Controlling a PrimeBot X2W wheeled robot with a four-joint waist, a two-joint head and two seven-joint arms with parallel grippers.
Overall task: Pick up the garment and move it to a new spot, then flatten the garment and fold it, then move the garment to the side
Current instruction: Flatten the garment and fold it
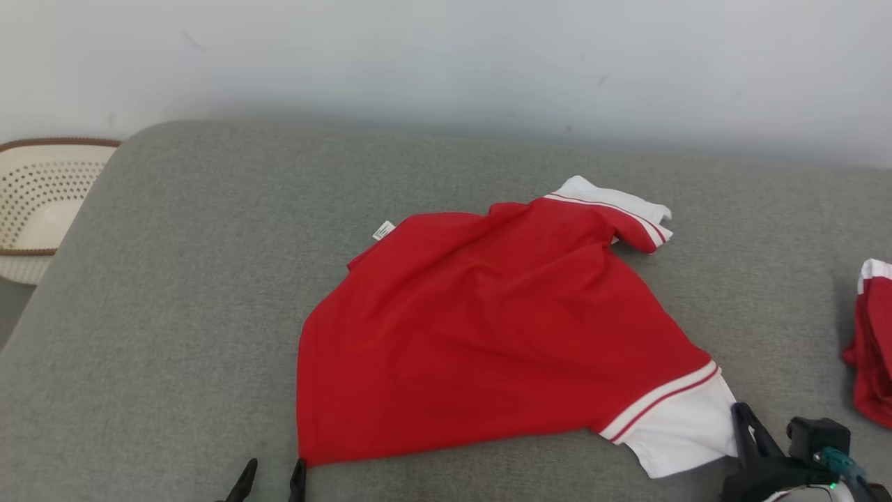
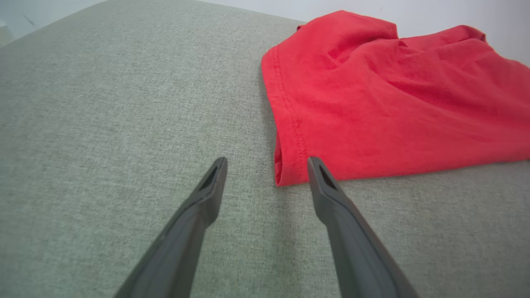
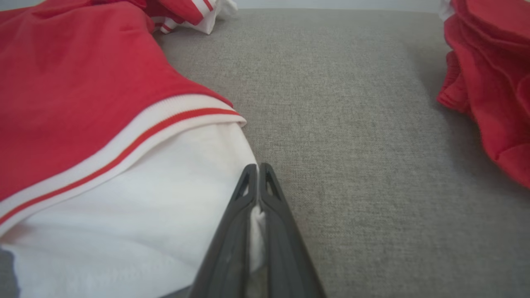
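1. A grey upholstered cushion (image 1: pixel 174 279) stretches beneath both grippers.
2. The red polo shirt (image 1: pixel 488 335) lies rumpled on the cushion, ahead of the two grippers. Its white sleeve (image 3: pixel 165 198) trails back to the right one.
3. A white perforated basket (image 1: pixel 42 195) sits off the cushion, far to the left of the left gripper.
4. A second red garment (image 1: pixel 874 341) lies to the right of the right gripper, apart from it.
5. The right gripper (image 3: pixel 257 167), held low over the cushion, is clenched on the sleeve's edge, with white cloth pinched between its fingers.
6. The left gripper (image 2: pixel 268 162) slants downward with its fingers spread and grasping nothing. The shirt's hem corner lies between its tips.
7. A small white label (image 1: pixel 383 229) pokes out from the shirt's far edge, well ahead of the left gripper.
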